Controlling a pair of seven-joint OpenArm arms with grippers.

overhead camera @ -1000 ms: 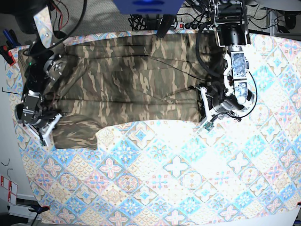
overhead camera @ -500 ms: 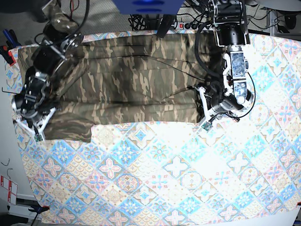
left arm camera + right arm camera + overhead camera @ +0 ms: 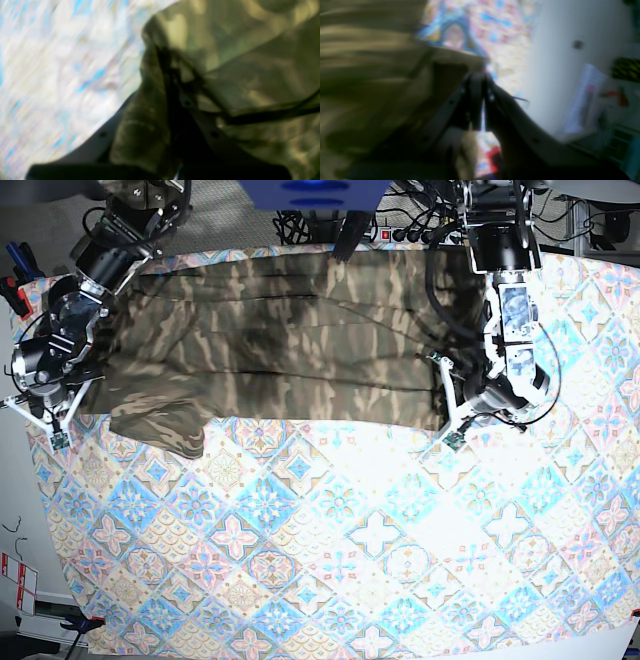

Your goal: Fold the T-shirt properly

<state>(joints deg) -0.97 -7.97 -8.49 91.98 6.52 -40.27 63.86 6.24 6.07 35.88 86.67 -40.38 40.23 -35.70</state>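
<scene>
Though blurred at wrist, T-shirt (image 3: pixel 270 340) outspread overhead.

A patterned tablecloth (image 3: pixel 380 540) of blue, pink and cream floral tiles covers the work surface. Black cables (image 3: pixel 300 225) lie bundled beyond its far edge. A blue panel (image 3: pixel 315 192) sits top centre. Small red-and-white tags (image 3: pixel 20 580) lie off the cloth's left edge.

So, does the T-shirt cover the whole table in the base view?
No, the T-shirt lies only along the far part, and the patterned tablecloth shows bare on the near part.
</scene>
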